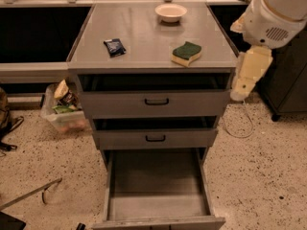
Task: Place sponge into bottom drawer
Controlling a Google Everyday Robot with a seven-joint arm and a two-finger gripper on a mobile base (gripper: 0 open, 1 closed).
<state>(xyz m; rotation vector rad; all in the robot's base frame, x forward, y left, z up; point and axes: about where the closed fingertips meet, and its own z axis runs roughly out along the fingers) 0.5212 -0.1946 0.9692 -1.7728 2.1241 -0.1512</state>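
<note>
I am standing in front of a grey metal cabinet (144, 35) with 3 drawers, and all 3 are sitting open to some degree. The sponge (186, 53) is lying on the cabinet top near the front right corner, green side up and pale yellow foam showing at its front edge, with nothing touching it. The bottom drawer (158, 209) is standing pulled far out toward me, its flat grey floor showing. The 2 shallower drawers above it, the top drawer (156, 102) and the middle drawer (154, 138), are each sticking out only a little, their black handles facing me.

The robot's white arm (276, 13) is reaching in from the upper right, and the gripper (240, 92) is hanging down beside the cabinet's right edge, higher than the cabinet top. It is off the cabinet top, apart from the sponge and higher than it. It is holding nothing that I can see, and whether it is open or closed I cannot tell from here.

A small pale bowl (171, 12) is sitting toward the back of the top, and a dark blue packet (114, 47) is lying on the left side, well apart from the sponge. To the left, on the speckled floor, a clear plastic bin (64, 116) of odds and ends is resting against the cabinet. A thin cable (242, 131) is looping on the floor at the right.
</note>
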